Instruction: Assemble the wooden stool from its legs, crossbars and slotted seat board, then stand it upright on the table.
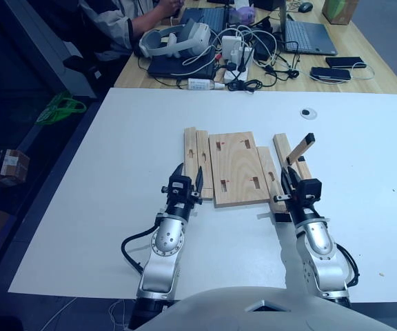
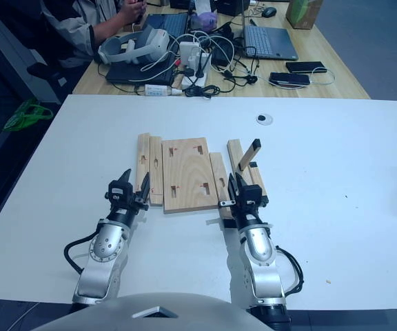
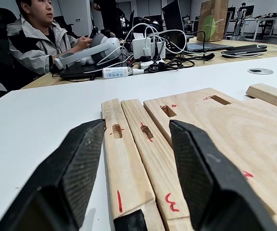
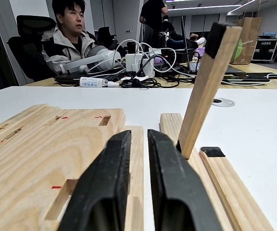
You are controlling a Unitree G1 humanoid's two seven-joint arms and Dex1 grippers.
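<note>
The seat board lay flat on the tabletop, the left gripper partly open, the right gripper pinched narrow and empty beside a tilted bar it might topple if nudged forward.

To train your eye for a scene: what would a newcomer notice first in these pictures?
The slotted seat board lies flat in the middle of the white table. Just right of it, one dark-tipped wooden piece tilts up at an angle. Nearest the robot, the left hand is open at the left strips, and the right hand has its fingers nearly together.
</note>
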